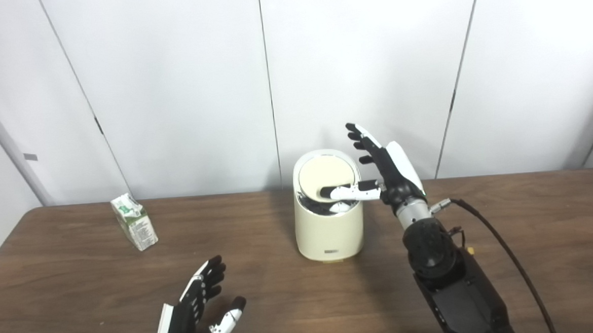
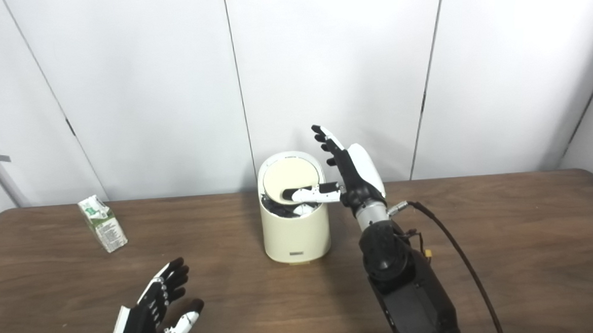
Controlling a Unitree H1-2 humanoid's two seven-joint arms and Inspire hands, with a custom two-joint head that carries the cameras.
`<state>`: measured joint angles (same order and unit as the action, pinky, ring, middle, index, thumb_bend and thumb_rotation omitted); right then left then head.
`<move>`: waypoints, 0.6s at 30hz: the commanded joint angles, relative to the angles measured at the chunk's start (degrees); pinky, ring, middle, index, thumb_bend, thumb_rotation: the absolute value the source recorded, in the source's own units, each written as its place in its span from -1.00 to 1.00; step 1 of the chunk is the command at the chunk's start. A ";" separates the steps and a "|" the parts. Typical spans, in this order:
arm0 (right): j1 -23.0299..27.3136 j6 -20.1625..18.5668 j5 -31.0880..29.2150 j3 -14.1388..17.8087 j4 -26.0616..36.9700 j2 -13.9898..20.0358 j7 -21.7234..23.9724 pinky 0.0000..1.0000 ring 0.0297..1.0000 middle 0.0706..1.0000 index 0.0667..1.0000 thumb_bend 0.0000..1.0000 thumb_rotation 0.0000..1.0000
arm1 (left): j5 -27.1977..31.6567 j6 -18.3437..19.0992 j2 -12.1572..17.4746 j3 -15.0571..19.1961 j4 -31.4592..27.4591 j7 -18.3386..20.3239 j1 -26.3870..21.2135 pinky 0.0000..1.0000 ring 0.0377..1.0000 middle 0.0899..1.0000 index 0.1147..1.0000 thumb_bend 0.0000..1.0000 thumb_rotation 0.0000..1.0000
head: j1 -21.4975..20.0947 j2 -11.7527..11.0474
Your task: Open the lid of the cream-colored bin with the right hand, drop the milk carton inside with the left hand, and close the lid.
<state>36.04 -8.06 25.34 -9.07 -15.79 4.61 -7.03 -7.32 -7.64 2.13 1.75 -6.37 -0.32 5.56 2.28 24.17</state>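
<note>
The cream-colored bin (image 1: 329,231) stands mid-table, its round lid (image 1: 325,177) shut, with a dark shiny rim at the front. My right hand (image 1: 385,169) is open beside the bin's right side, fingers pointing up, thumb (image 1: 348,192) reaching across over the lid's front edge. The green-and-white milk carton (image 1: 134,221) stands tilted at the far left of the table. My left hand (image 1: 195,309) is open and empty near the front edge, well short of the carton.
The brown wooden table (image 1: 533,235) runs to white wall panels behind. A black cable (image 1: 504,249) trails from my right wrist across the table's right side.
</note>
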 commanded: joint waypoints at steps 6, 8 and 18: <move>1.17 0.92 -1.00 1.09 2.32 -0.99 -1.02 0.54 0.74 0.77 0.81 0.50 -0.38 | 0.19 -0.24 -0.06 -0.68 1.64 -0.13 2.62 0.72 0.73 0.71 0.80 0.05 -0.47 | -0.14 0.17; 1.16 0.58 -0.93 1.05 2.45 -1.20 -1.02 0.53 0.75 0.77 0.81 0.49 -0.39 | 0.11 -0.03 -0.07 -0.68 1.52 -0.16 2.64 0.72 0.73 0.71 0.80 0.05 -0.46 | -0.11 0.22; 1.51 -0.38 0.04 0.28 3.25 -1.66 -1.00 0.52 0.74 0.78 0.80 0.57 -0.43 | -0.36 -0.15 0.12 -0.79 1.32 -0.27 2.81 0.73 0.73 0.71 0.80 0.06 -0.45 | -0.09 0.41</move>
<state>34.84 -9.13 25.10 -8.86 -14.37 3.44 -7.08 -7.31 -7.59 2.36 1.50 -6.51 -0.24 5.68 2.11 24.52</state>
